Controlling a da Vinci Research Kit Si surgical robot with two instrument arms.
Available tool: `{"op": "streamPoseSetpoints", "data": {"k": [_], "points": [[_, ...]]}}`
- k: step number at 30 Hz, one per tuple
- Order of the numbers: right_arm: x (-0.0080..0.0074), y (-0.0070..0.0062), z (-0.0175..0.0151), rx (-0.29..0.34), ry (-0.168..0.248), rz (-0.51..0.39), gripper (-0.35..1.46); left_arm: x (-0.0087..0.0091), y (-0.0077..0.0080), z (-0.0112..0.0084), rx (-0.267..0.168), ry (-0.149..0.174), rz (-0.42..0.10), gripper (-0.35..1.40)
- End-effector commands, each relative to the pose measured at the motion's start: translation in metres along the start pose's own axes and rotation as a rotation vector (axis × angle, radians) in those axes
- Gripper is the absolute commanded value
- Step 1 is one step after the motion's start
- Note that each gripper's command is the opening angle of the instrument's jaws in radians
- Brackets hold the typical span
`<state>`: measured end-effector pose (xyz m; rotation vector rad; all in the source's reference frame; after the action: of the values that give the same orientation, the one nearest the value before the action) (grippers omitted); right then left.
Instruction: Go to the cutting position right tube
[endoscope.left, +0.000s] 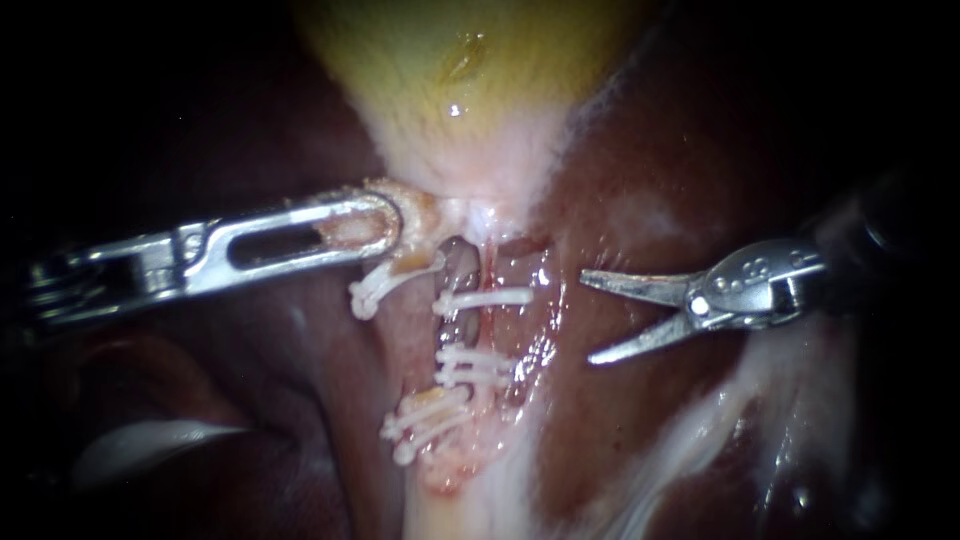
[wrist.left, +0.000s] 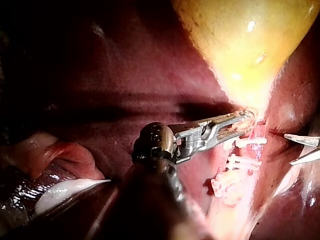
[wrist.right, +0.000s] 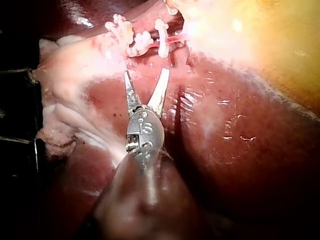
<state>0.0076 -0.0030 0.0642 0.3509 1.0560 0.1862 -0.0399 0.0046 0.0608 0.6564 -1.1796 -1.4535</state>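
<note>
My left instrument (endoscope.left: 375, 225) comes in from the left, its slotted jaws shut on pale tissue at the neck of the yellow gallbladder (endoscope.left: 460, 70). Below that neck run two tubes with white clips. The right tube (endoscope.left: 482, 330) carries a clip (endoscope.left: 485, 298) higher up and paired clips (endoscope.left: 472, 366) lower down. My right instrument (endoscope.left: 588, 318) has two thin blades standing open, a short way to the right of this tube and clear of it. In the right wrist view the open blades (wrist.right: 146, 75) point at the clips (wrist.right: 135, 37) ahead. The left wrist view shows the left instrument (wrist.left: 244, 123) holding the neck.
Dark red liver (endoscope.left: 640, 420) lies on both sides of the tubes. The left tube bears clips (endoscope.left: 385, 285) near the left jaws and more (endoscope.left: 425, 425) lower down. A pale glistening fold (endoscope.left: 150, 445) sits at lower left. Whitish tissue (endoscope.left: 720, 430) runs under the right instrument.
</note>
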Motion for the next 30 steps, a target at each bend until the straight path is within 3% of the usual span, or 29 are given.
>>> {"op": "streamPoseSetpoints", "data": {"k": [1, 5, 14, 22, 30], "points": [[-0.0001, -0.0002, 0.0002, 0.011, 0.007, 0.031, 1.45, -0.0001, 0.0002, 0.0000, -0.001, -0.001, 0.000, -0.35], [-0.0005, -0.0010, 0.0015, 0.054, -0.003, 0.175, 1.45, -0.0004, 0.0009, -0.0003, -0.008, -0.007, 0.000, -0.35], [-0.0015, -0.0024, 0.0044, 0.158, -0.101, 0.445, 1.45, -0.0005, 0.0011, -0.0005, -0.011, -0.009, 0.000, -0.35], [-0.0021, -0.0013, 0.0053, 0.215, -0.169, 0.609, 1.41, -0.0005, 0.0010, -0.0005, -0.011, -0.009, 0.000, -0.35], [-0.0027, -0.0001, 0.0066, 0.245, -0.187, 0.683, 1.40, -0.0004, 0.0009, -0.0005, -0.011, -0.009, 0.000, -0.35]]}}
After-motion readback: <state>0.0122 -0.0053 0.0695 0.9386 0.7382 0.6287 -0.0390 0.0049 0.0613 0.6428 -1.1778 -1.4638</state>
